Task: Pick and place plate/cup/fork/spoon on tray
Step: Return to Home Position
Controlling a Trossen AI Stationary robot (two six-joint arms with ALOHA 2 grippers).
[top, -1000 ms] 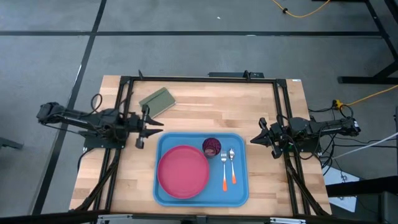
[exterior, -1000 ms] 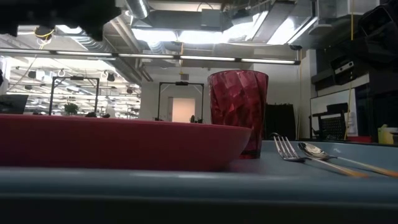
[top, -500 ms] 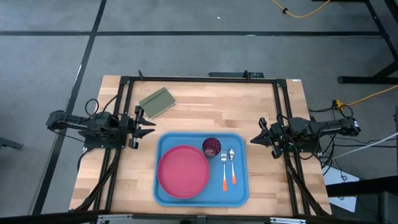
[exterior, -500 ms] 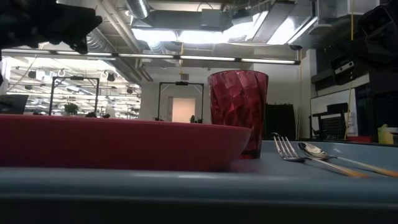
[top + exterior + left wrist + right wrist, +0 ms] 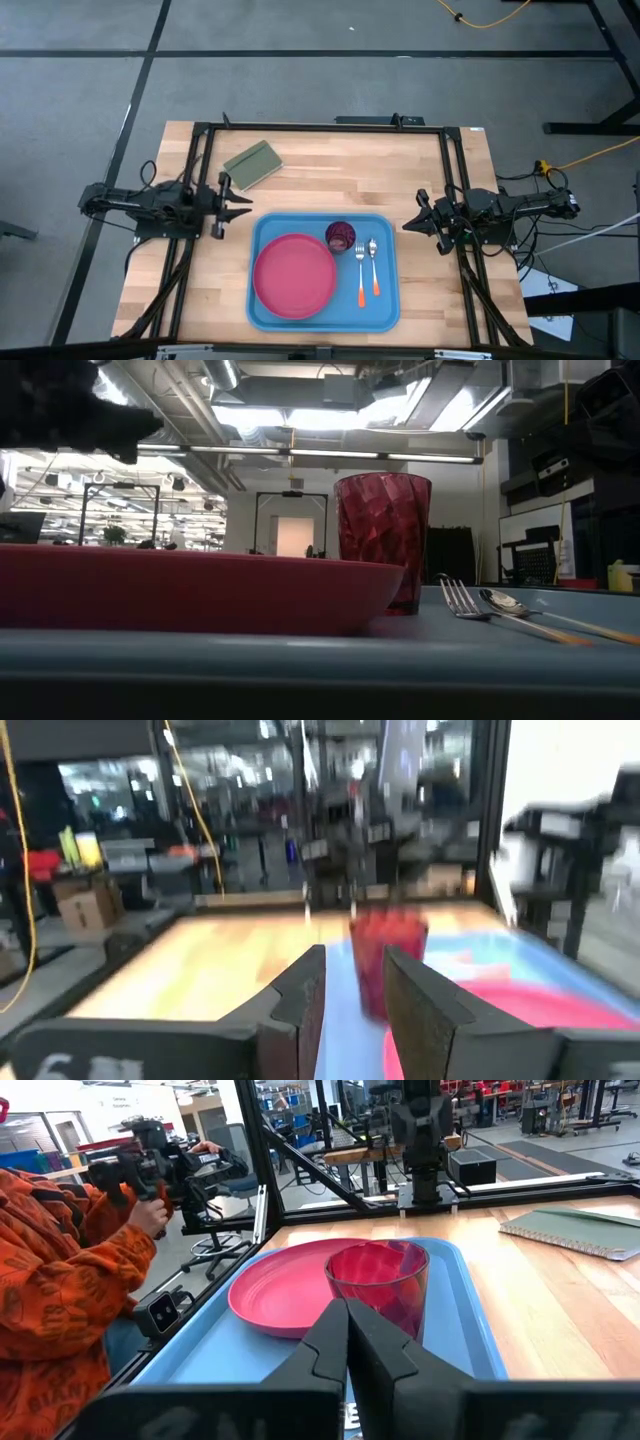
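The blue tray [image 5: 388,312] lies on the wooden table near its front edge. On it rest the pink-red plate [image 5: 294,276], the upright dark red cup [image 5: 340,236], the orange-handled fork [image 5: 361,280] and the silver spoon [image 5: 374,265], side by side right of the plate. My left gripper [image 5: 245,207] hovers just left of the tray, its fingers [image 5: 300,1005] a little apart and empty. My right gripper [image 5: 406,225] waits right of the tray, shut and empty, pointing at the cup [image 5: 378,1285].
An olive-green notebook lies at the far left of the table. Dark frame rails [image 5: 200,160] run along the table's edges. A person in orange clothes [image 5: 60,1270] stands beyond the table's front edge.
My left gripper has drawn back toward the table's left edge, away from the tray, and has come lower. The things on the tray have stayed where they were.
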